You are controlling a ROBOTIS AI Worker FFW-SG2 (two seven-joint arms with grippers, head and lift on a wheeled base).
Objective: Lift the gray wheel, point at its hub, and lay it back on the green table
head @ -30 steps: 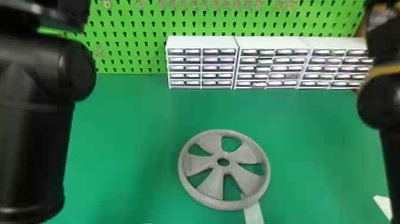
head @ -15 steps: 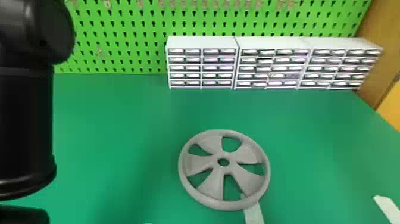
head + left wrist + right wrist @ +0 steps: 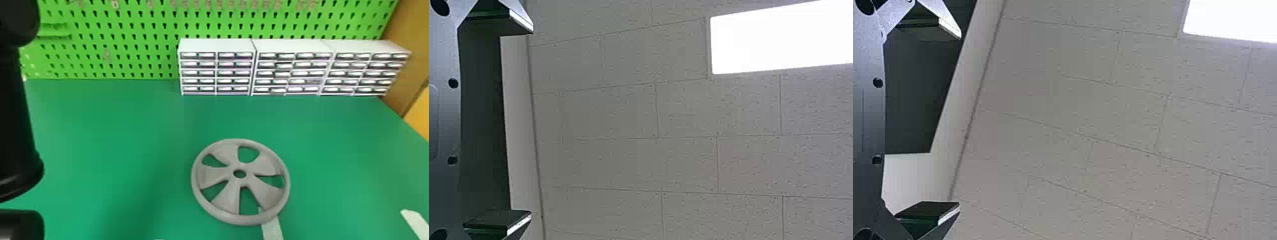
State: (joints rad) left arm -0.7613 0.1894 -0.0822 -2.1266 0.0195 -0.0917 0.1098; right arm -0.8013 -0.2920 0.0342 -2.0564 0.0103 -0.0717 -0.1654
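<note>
Lies flat and unheld on the broad green table (image 3: 95, 127), in the head view: a round, matt gray wheel (image 3: 225, 156) of broad flat blades around a small open hub. Rests outside the gap between either gripper's fingers, with rim and hub untouched by both. Sits away from the ceiling side faced by the fingertips; how far from the fingers, cannot tell.

Pictured in the left wrist view, a left gripper (image 3: 531, 122) of flat black fingers, spread wide and parted by a large gap, gripping nothing. Opens toward a pale gray tiled ceiling (image 3: 629, 115), with a bright white rectangular lamp (image 3: 779, 45) well past the fingertips.

Shown alike in the right wrist view, a right gripper (image 3: 960, 120) of flat black fingers, also wide apart and empty. Opens likewise toward ceiling tiles.

Beyond the wheel in the head view, clear of all fingers: white box-shaped drawer cabinets (image 3: 293, 46) in a row before a bright green perforated pegboard (image 3: 105, 41). By the wheel's rim, also outside any finger's grasp, a pale flat strip (image 3: 273, 228). At the left edge, well apart from the wheel, a thick black left arm (image 3: 16, 111).
</note>
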